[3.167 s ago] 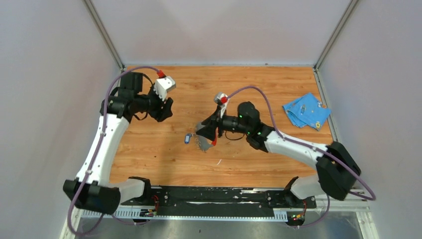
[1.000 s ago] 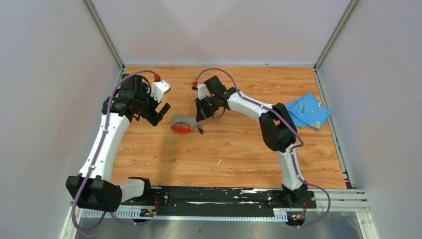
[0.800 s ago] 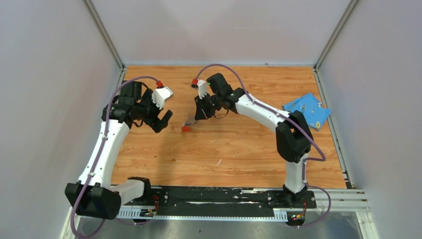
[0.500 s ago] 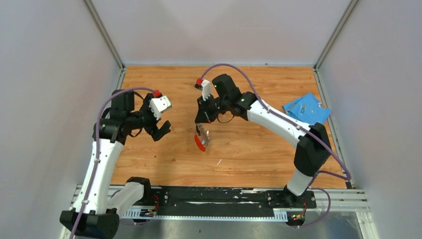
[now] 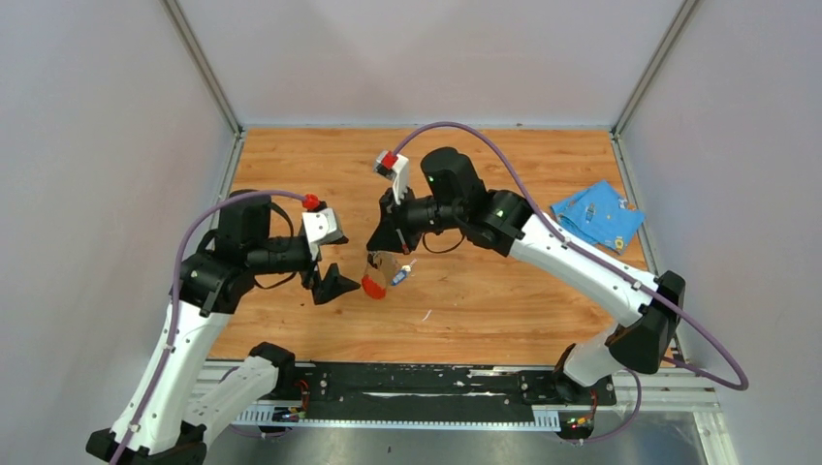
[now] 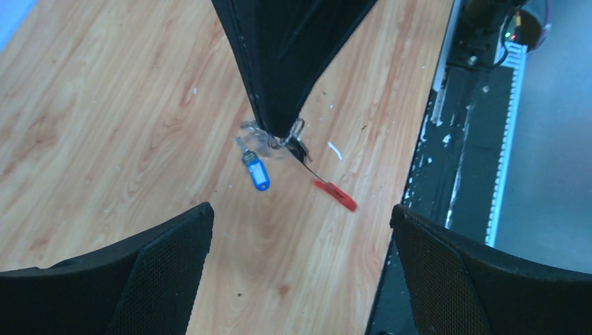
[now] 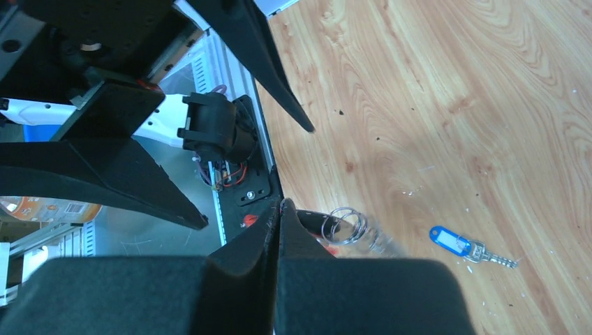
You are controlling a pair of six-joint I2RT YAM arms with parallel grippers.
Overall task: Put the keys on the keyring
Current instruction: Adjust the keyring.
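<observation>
My right gripper (image 5: 375, 249) is shut on the keyring, pinching it at its small metal ring (image 7: 345, 225). The red strap end (image 5: 373, 286) hangs below, above the wood. In the left wrist view the right gripper's fingers (image 6: 279, 84) come down from the top, with the ring (image 6: 279, 136) and the red strap (image 6: 335, 195) under them. A dark piece (image 7: 315, 222), perhaps the black-headed key, sits against the ring. The blue-headed key (image 7: 454, 243) (image 5: 399, 276) shows just beside it; I cannot tell whether it hangs or lies on the wood. My left gripper (image 5: 330, 281) (image 6: 299, 209) stands open, empty, left of the keyring.
A blue cloth (image 5: 596, 215) with small metal bits on it lies at the table's right edge. The black base rail (image 5: 417, 378) runs along the near edge. Grey walls close in the left, back and right sides.
My right arm has lifted the swinging keyring higher over mid-table. My left arm has drawn nearer and turned its open jaws toward the keyring.
</observation>
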